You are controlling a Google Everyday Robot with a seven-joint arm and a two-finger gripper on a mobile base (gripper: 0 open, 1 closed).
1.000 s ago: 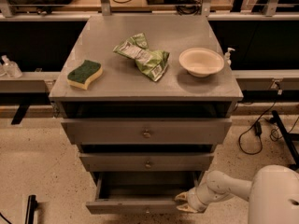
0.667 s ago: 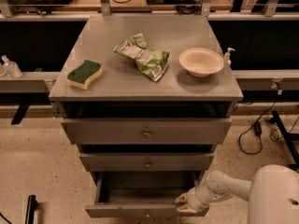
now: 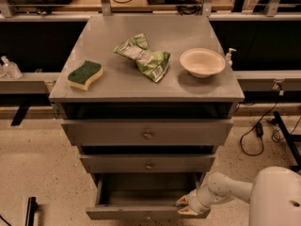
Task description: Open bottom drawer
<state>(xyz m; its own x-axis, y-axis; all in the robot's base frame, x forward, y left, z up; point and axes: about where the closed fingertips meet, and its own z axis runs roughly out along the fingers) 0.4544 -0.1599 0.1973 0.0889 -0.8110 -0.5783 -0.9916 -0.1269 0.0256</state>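
Observation:
The bottom drawer [image 3: 141, 213] is the lowest of three grey fronts on the cabinet. It stands pulled out toward me, and its plain grey inside [image 3: 146, 194] shows. Its small knob sits at the frame's lower edge. My gripper [image 3: 184, 206] is at the drawer's right front corner, low in the view, at the end of my white arm [image 3: 225, 188]. It rests at the top edge of the drawer front.
The middle drawer [image 3: 148, 164] and top drawer [image 3: 147, 133] sit above, closed or nearly so. On the cabinet top [image 3: 117, 86] lie a green-yellow sponge [image 3: 84, 74], a green snack bag [image 3: 143, 56] and a white bowl [image 3: 202, 62]. Cables [image 3: 256, 131] trail on the floor at right.
The bottom drawer has stayed where it was, with my gripper opening at its right front corner. Nothing on the cabinet top moved.

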